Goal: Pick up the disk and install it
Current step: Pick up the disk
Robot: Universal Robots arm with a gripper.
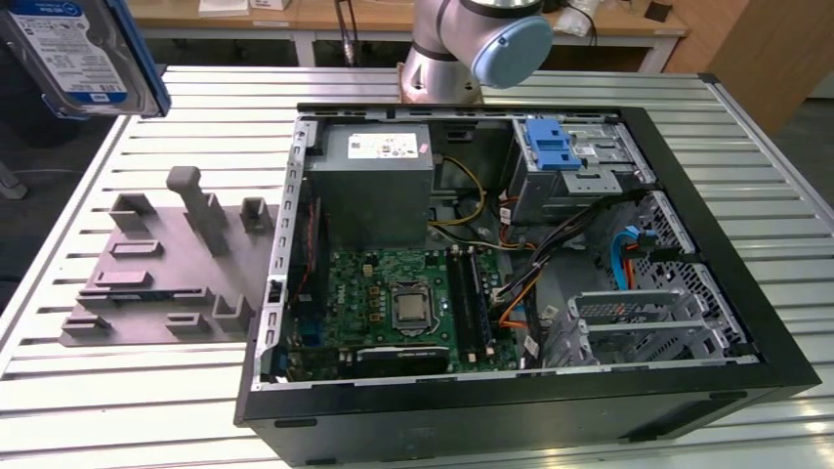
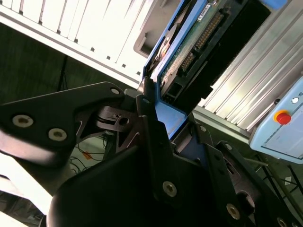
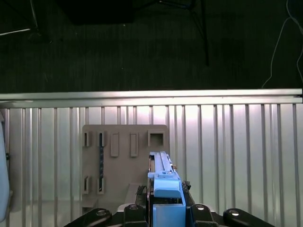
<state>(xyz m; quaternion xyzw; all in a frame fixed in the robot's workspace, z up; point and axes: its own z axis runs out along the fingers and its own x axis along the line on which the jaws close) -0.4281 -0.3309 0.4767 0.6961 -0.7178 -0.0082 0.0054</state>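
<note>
No print can be made out. On the disk [image 1: 81,59], at ten o'clock from the computer case [image 1: 521,403], sits a white-and-blue label [image 1: 62,41] with tiny lines of text. The grey power-supply box [image 1: 375,200] bears a white sticker [image 1: 387,148], equally unreadable.

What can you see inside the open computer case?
A grey power box, a green circuit board, coloured cables and a blue-latched metal cage. Whatever lies beneath them is covered.
</note>
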